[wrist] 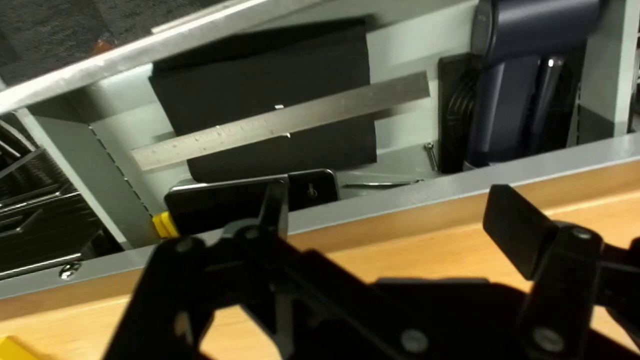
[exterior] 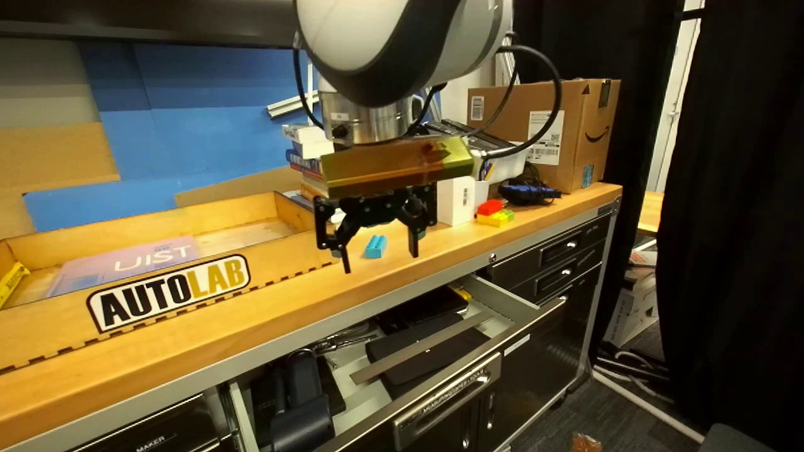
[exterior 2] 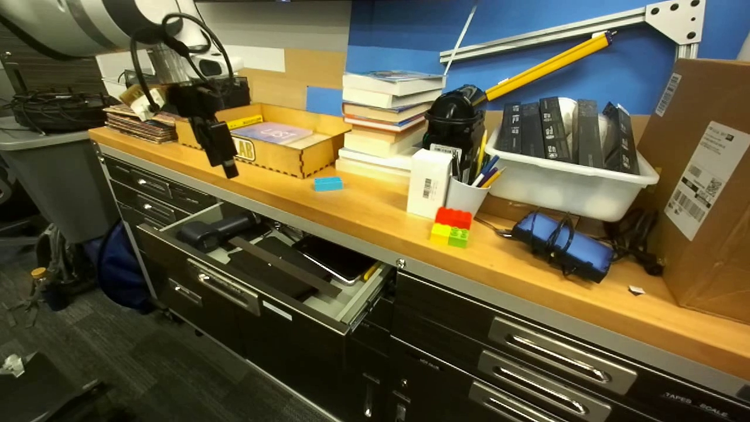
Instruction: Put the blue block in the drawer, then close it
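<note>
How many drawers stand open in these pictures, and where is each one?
1. The open drawer sits just beneath the worktop, between shut drawers, with a ruler inside. Others may be out of view.

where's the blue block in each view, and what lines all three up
In an exterior view: the blue block is near the middle, seen between the two sides of the open claw.
In an exterior view: the blue block is slightly left of and above the middle, near the wooden tray.
Wrist view: no blue block shows.
Shared landmark: the metal strip in the open drawer, in all three.
</note>
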Controlling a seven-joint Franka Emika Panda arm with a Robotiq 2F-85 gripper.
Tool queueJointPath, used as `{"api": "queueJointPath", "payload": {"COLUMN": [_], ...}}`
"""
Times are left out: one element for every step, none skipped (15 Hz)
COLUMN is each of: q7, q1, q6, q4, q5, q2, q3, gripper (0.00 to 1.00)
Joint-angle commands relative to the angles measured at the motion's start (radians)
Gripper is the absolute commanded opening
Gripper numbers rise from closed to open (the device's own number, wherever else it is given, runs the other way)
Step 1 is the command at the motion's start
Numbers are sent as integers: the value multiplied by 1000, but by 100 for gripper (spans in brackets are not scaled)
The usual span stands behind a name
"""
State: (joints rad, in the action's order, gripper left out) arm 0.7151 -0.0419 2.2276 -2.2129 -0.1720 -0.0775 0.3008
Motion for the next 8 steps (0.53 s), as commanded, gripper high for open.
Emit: {"api": "queueJointPath", "payload": {"q7": [155, 177, 195, 215, 231, 247, 261, 275], "q1": [-44, -59, -76, -93, -108, -124, -141, -155], "q6": [43, 42, 37, 28, 28, 40, 34, 24], "q4": [171, 209, 244, 278, 312, 338, 362, 385], "q5": [-92, -102, -111, -129, -139, -157, -179, -189], "q2": [193, 233, 267, 300, 327, 349, 366, 378], "q3": [-43, -61, -81, -103, -125, -148, -169, -187], "gripper": [100, 100, 100, 100, 100, 100, 100, 100]}}
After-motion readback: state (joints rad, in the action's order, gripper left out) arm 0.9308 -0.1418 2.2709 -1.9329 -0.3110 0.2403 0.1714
